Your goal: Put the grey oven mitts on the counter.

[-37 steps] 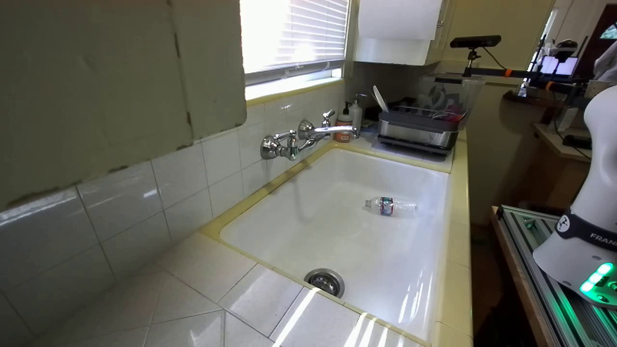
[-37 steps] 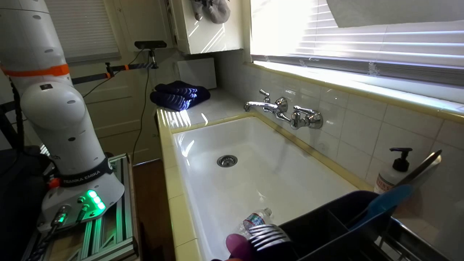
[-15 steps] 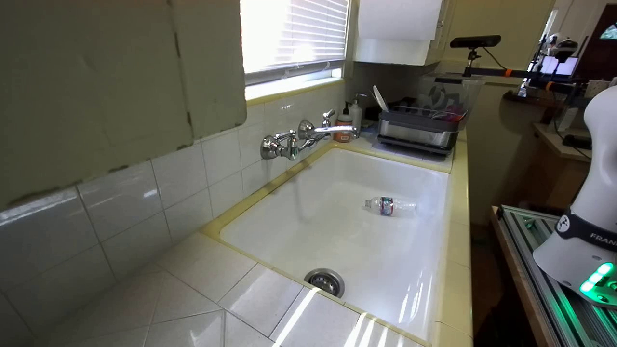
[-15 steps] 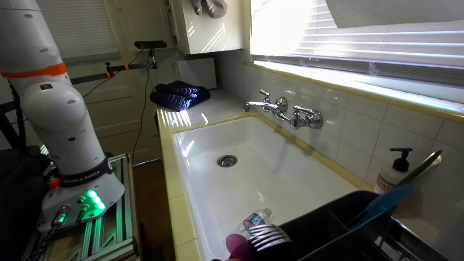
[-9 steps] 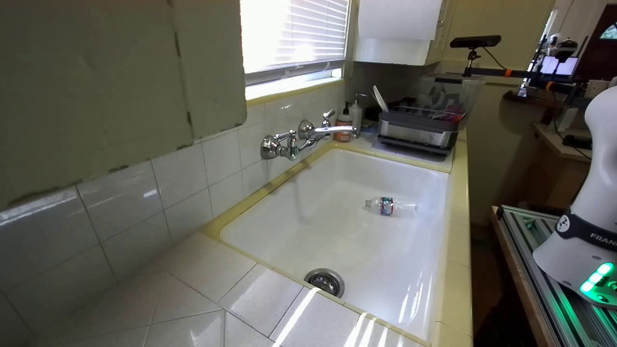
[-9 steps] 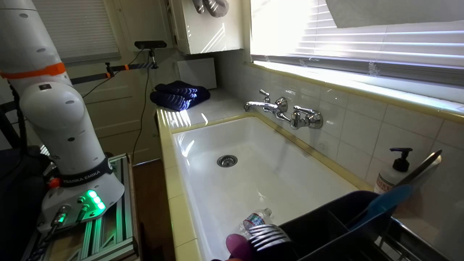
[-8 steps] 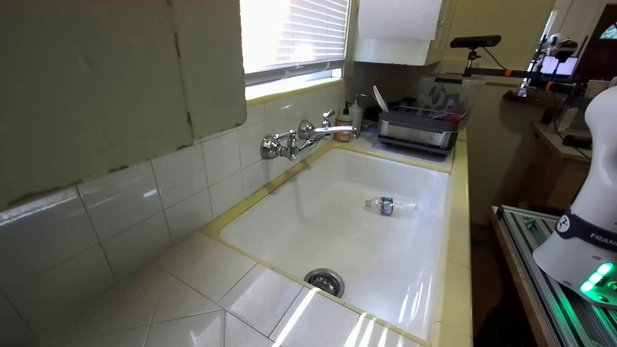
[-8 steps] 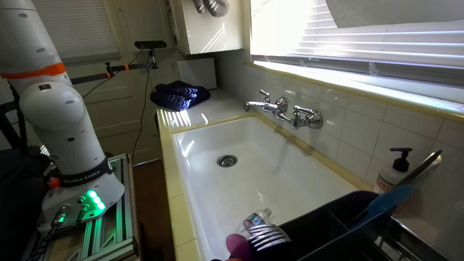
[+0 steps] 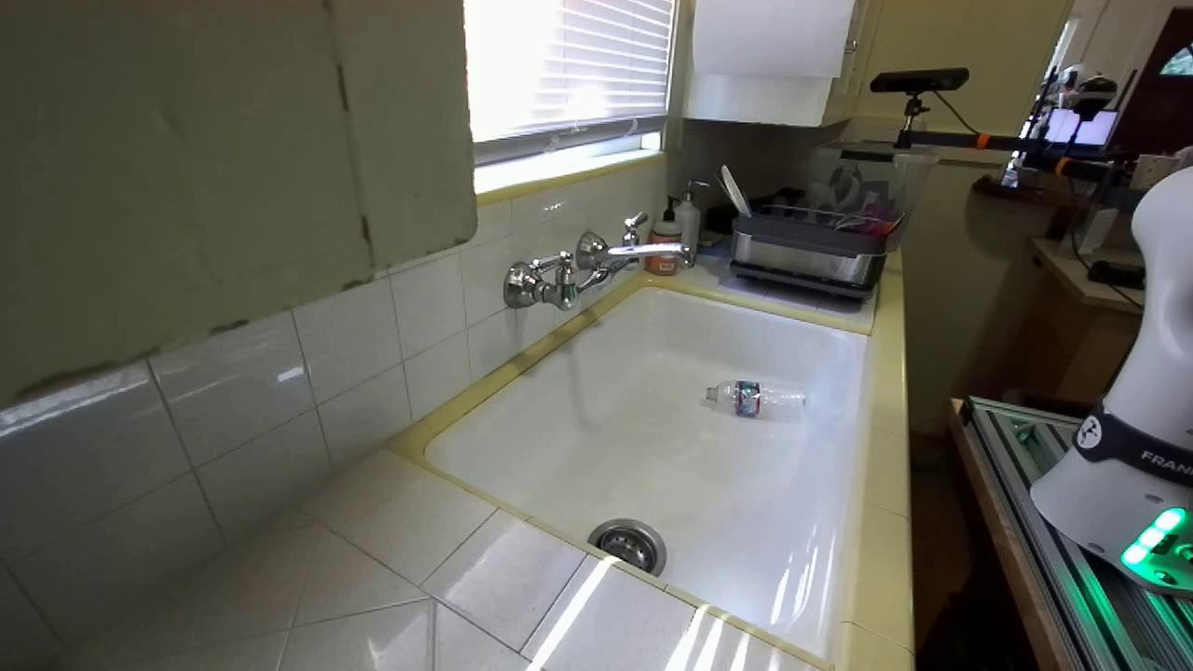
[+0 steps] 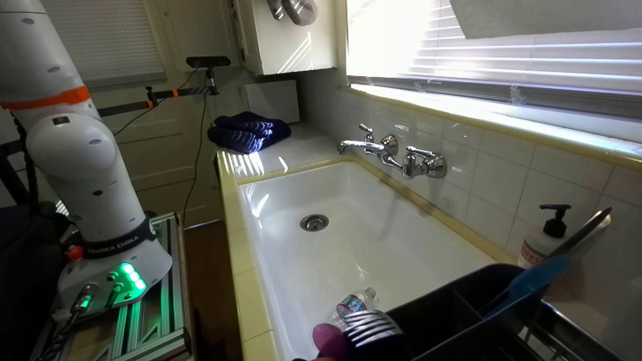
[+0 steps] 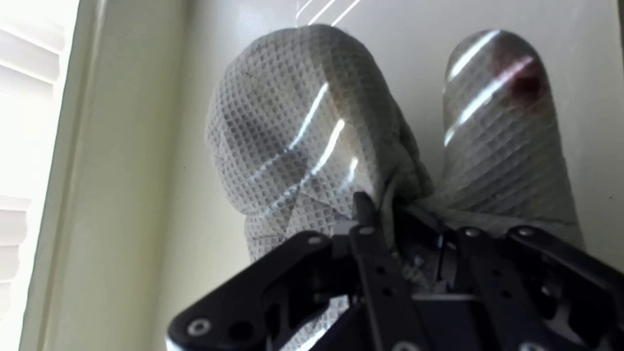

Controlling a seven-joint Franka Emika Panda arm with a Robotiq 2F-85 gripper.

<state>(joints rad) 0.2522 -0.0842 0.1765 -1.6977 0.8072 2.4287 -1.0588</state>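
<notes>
- Higher against the white cabinet [image 10: 296, 47] than a couple of seconds ago, the grey oven mitts [image 10: 301, 11] show just their rounded lower ends in an exterior view; over the last half second they barely shift.
- Along with that, the robot arm [image 10: 75, 150] leans slightly further away from the sink [image 10: 381, 250], so I take this to be the carry, with the lowering not yet begun.
- Seen in the wrist view, the gripper [image 11: 387, 209] is clamped on the mitts, its fingers brought together on a bunched fold between the broad quilted part and the slimmer one.
- Whether any fabric brushes the cabinet behind, I can't tell from where I stand.
- Below, and well apart from the mitts, lies the cream-tiled counter [image 10: 306, 143], so the task reads to me as roughly half done: picked up, not placed.
- Folded dark blue cloth [image 10: 248, 133] sits near that counter's outer edge; I'd judge the tiles beside it the likeliest landing spot.
- Next, I think, comes a swing out past the cabinet's bottom edge and a slow descent; floppy fabric could snag there, or slump over into the sink, where a plastic bottle [image 9: 750, 399] lies.
</notes>
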